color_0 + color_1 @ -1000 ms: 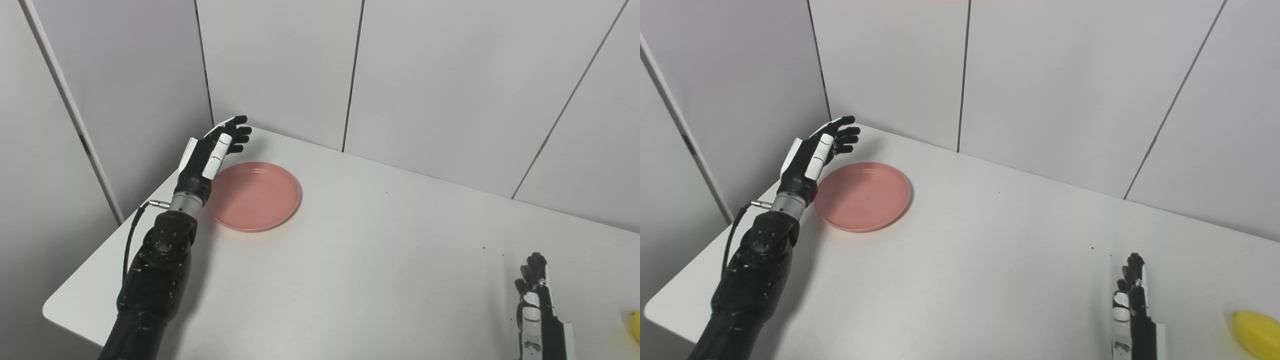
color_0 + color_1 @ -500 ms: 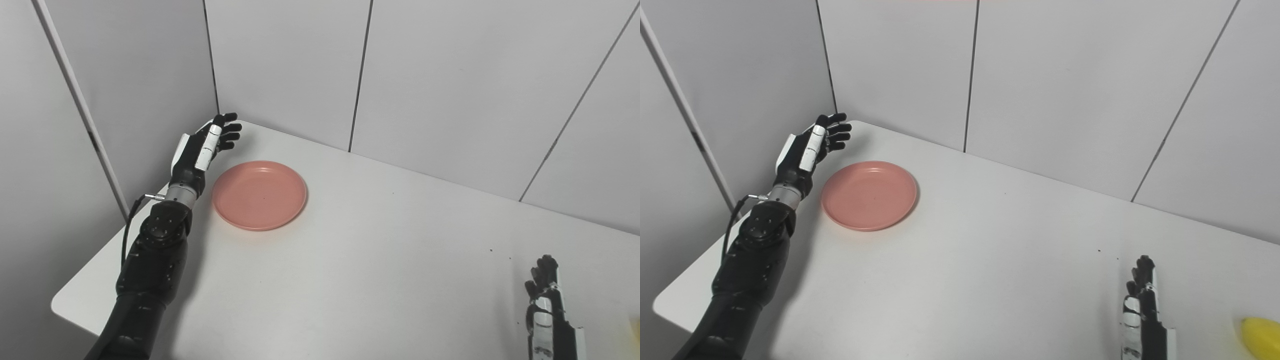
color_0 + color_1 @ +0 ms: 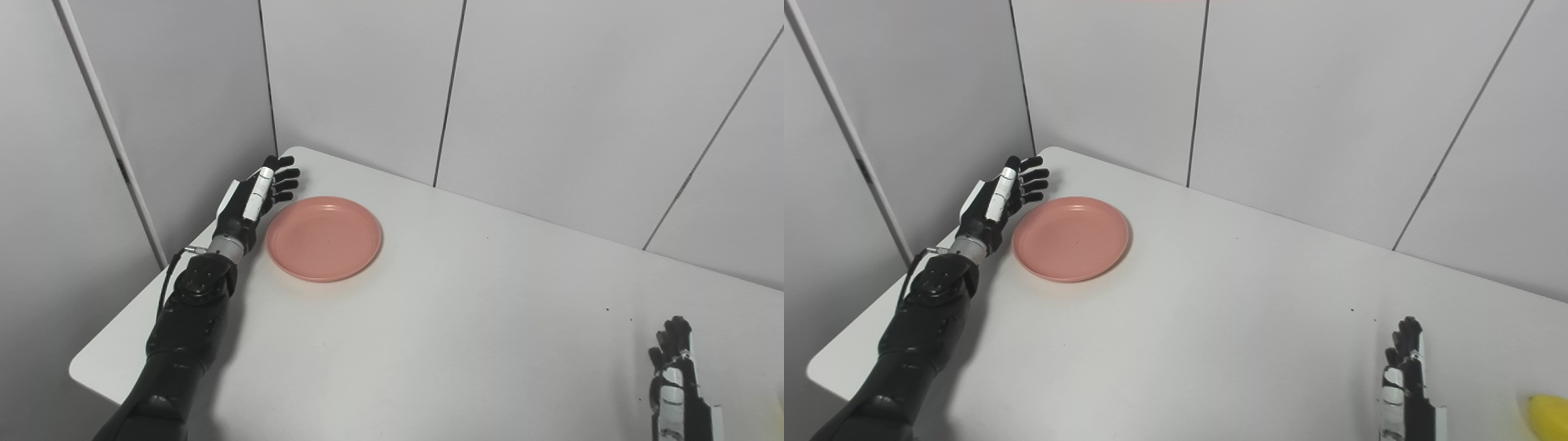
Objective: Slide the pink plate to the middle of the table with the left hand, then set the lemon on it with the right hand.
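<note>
Lowered since a second ago, the black left robot hand (image 3: 256, 195) now sits down at plate level, just beside the round pink plastic plate (image 3: 324, 237), where earlier it was raised with its fingertips above the rim; the wider drift of the picture is the head camera shifting, and the plate itself does not seem to have moved on the table.

Nearest to the robot, well to the near right of the plate, the black-and-white right robot hand (image 3: 1410, 383) stands edge-on at the bottom of the view, fingers straight and together, holding nothing. Just right of it, and far from the plate, the yellow lemon (image 3: 1549, 414) is cut off by the frame corner, so which way its long axis runs cannot be told. It is plainly the right hand's to take.

Farther off, the plate lies flat and empty near the far left corner of the white table (image 3: 465, 318), not at its middle. Being round, it has no long axis or heading to mind.

The left hand is on the plate's far-left side, palm turned toward it, fingers spread wide and empty, forearm running along the plate's left edge. Whether the palm touches the rim cannot be told. That placement is what counts: the plate lies to the hand's right and nearer side, between it and the table's middle, so a sweep that way should push it along.
</note>
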`<action>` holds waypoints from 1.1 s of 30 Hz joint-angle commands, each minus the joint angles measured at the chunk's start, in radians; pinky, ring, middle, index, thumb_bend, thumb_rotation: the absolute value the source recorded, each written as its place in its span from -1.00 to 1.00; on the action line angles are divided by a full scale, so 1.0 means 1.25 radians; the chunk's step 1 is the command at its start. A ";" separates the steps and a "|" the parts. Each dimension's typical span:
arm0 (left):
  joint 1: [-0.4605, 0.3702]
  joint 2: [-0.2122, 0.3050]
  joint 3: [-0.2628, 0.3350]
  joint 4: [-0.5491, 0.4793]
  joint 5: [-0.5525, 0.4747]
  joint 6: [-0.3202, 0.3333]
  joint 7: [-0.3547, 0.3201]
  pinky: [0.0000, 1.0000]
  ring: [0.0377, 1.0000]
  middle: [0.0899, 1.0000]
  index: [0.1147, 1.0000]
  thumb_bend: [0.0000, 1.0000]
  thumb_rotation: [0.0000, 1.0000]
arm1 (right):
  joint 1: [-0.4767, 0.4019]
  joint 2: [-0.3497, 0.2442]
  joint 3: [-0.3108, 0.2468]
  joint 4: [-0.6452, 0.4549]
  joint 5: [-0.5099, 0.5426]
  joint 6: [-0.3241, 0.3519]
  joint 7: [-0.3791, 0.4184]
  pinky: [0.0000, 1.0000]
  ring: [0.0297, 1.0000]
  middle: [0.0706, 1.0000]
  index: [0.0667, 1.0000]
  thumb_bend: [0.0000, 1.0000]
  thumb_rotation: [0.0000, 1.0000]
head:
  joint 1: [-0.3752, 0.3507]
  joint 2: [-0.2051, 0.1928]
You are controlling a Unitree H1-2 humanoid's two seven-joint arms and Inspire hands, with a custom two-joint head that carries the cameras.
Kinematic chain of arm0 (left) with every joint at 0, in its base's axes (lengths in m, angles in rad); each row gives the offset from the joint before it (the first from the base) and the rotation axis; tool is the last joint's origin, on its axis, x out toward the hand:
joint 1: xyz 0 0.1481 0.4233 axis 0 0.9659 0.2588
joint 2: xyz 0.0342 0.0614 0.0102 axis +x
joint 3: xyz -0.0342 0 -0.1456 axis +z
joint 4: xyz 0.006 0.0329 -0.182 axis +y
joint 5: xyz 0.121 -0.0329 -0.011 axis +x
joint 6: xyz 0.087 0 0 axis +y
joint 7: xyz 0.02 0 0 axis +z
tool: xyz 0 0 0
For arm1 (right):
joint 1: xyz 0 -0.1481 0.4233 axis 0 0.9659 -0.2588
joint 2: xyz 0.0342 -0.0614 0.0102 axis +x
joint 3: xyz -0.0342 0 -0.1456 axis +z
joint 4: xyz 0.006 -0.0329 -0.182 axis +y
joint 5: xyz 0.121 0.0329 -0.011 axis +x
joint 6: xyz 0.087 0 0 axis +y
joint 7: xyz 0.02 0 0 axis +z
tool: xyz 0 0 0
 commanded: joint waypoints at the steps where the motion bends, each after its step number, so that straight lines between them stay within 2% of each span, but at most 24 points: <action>1: -0.037 0.019 -0.001 -0.011 0.008 -0.040 0.014 0.61 0.59 0.57 0.55 0.50 1.00 | 0.055 -0.022 -0.010 0.084 -0.003 -0.015 0.005 1.00 1.00 0.97 0.96 0.22 1.00 | -0.002 0.000; 7: -0.036 0.017 -0.001 0.019 -0.009 -0.060 0.001 0.65 0.62 0.59 0.57 0.51 1.00 | 0.055 -0.019 -0.011 0.084 0.004 -0.016 0.006 1.00 1.00 0.98 0.95 0.25 1.00 | -0.003 0.002; 10: -0.026 0.009 -0.001 0.002 -0.024 -0.024 -0.006 0.71 0.66 0.63 0.59 0.61 1.00 | 0.055 -0.018 -0.010 0.085 0.002 -0.015 0.003 1.00 1.00 0.98 0.95 0.23 1.00 | -0.005 0.003; 11: -0.023 0.007 -0.002 -0.002 -0.028 -0.014 -0.011 0.71 0.67 0.63 0.59 0.56 1.00 | 0.054 -0.017 -0.011 0.086 0.002 -0.017 0.002 1.00 1.00 0.97 0.94 0.23 1.00 | -0.005 0.003; 15: -0.018 0.000 -0.008 0.011 -0.040 -0.029 -0.033 0.72 0.69 0.64 0.60 0.53 1.00 | 0.052 -0.018 -0.011 0.091 0.005 -0.026 0.004 1.00 1.00 0.97 0.94 0.23 1.00 | -0.005 0.005; 20: -0.011 -0.008 -0.024 0.005 -0.029 -0.031 -0.041 0.73 0.69 0.65 0.61 0.53 1.00 | 0.054 -0.015 -0.010 0.086 0.002 -0.022 0.002 1.00 1.00 0.97 0.94 0.25 1.00 | -0.005 0.006; 25: 0.002 -0.027 -0.037 -0.025 -0.013 -0.021 -0.020 0.80 0.68 0.63 0.60 0.52 1.00 | 0.057 -0.012 -0.009 0.083 -0.002 -0.014 -0.001 1.00 1.00 0.96 0.94 0.27 1.00 | -0.007 0.009; 33: 0.019 -0.051 -0.046 -0.078 -0.022 0.016 -0.011 0.73 0.65 0.61 0.57 0.51 1.00 | 0.058 -0.008 -0.006 0.081 0.001 -0.021 0.001 1.00 1.00 0.98 0.94 0.23 1.00 | -0.011 0.012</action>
